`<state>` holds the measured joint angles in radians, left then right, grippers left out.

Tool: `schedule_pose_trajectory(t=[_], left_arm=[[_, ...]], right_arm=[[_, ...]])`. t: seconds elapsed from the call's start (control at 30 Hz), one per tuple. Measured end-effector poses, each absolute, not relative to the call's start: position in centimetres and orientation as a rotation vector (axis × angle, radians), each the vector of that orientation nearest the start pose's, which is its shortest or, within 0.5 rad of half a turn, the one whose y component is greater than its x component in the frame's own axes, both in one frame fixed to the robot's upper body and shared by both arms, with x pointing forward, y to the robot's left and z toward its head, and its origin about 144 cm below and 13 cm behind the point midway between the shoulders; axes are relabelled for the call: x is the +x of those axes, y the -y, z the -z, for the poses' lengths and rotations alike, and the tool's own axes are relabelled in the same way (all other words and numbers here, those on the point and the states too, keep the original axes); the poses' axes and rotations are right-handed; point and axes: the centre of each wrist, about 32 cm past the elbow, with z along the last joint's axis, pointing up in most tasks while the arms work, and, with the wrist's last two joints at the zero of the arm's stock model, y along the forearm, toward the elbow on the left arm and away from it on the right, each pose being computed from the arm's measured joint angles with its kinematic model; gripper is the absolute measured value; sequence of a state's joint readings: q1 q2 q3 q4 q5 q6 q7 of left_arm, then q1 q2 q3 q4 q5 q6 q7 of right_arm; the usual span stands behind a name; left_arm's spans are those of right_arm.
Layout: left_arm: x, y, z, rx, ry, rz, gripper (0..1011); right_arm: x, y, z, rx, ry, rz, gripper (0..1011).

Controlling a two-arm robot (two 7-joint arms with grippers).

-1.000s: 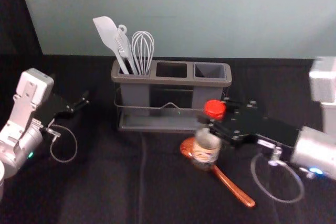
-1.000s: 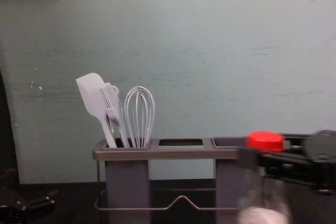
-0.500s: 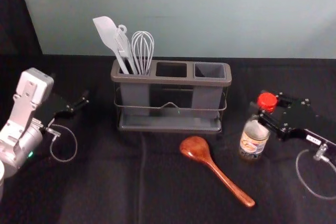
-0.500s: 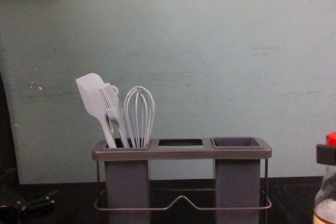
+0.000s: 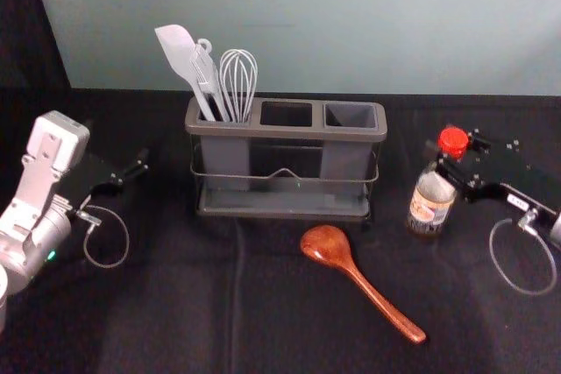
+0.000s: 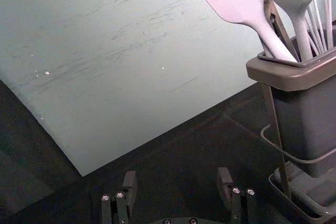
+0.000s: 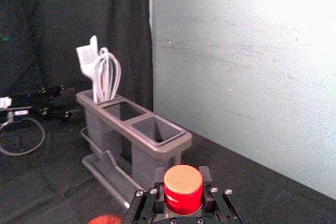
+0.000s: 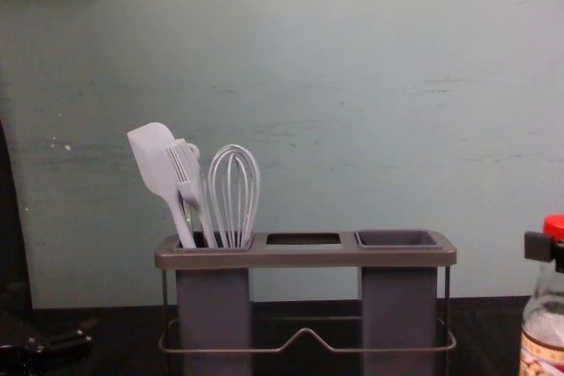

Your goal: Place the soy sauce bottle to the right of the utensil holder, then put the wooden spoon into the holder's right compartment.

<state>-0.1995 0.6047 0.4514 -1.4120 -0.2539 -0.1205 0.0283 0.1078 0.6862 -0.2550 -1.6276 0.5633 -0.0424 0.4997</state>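
Tablecloth [image 5: 158, 313], right claw [image 5: 449, 155] tight round bottle [image 5: 431, 206]

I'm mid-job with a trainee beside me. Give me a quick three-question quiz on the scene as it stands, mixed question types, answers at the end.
1. True or false: the reddish-brown wooden spoon lies on the black cloth, in front of the grey plastic utensil holder.
2. Which of the holder's compartments has the white wire whisk in it?
A) right
B) middle
C) left
3. Fill in: the black gripper with its fingers closed on the red-capped clear glass bottle belongs to the robot's ____ arm.

Key: 1 true; 2 C; 3 right.
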Motion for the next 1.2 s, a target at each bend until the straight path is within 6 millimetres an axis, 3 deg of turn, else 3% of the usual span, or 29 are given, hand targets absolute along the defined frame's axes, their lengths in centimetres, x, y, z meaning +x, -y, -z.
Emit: schedule_pose_trajectory(t=[0.6, 1.2], left_arm=[[48.9, -31.0, -114.0, 0.304, 0.285, -1.248, 1005], [48.9, -31.0, -114.0, 0.304, 0.285, -1.248, 1005]], right_arm=[[51.1, 32.9, -119.5, -0.046, 0.090, 0.866, 383], [52.1, 32.4, -119.1, -0.047, 0.083, 0.873, 383]])
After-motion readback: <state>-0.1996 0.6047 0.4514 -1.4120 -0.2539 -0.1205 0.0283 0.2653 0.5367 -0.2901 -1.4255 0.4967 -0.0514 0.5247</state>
